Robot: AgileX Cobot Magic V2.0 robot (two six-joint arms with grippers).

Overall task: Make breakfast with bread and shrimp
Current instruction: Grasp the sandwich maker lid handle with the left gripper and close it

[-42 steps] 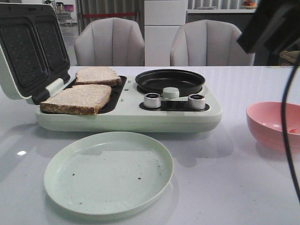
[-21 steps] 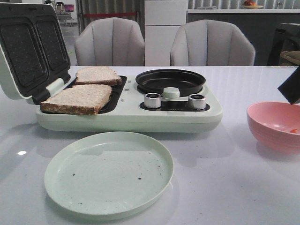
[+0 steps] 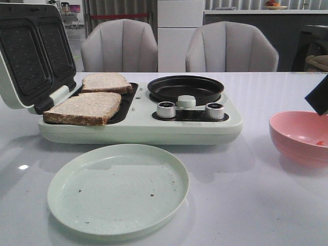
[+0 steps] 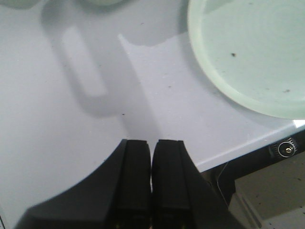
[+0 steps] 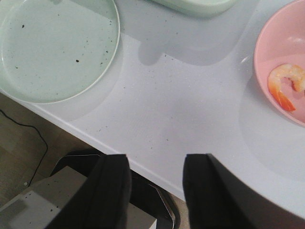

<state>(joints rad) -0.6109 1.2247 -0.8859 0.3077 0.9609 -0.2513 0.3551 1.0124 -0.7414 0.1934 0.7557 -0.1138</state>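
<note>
Pink bowl [image 3: 300, 137] cut off, shrimp [image 3: 321, 143] barely visible.

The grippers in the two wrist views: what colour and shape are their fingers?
Both have matte black fingers. The left gripper shows two flat, blocky fingers with straight edges. The right gripper shows two broader black fingers with rounded upper corners. No markings or cables show on either.

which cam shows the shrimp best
The right wrist view: the shrimp lies in full sight inside the pink bowl, curled, orange and whitish. The front view catches only a small orange speck of it behind the bowl's near wall. The left wrist view does not show it at all.
</note>
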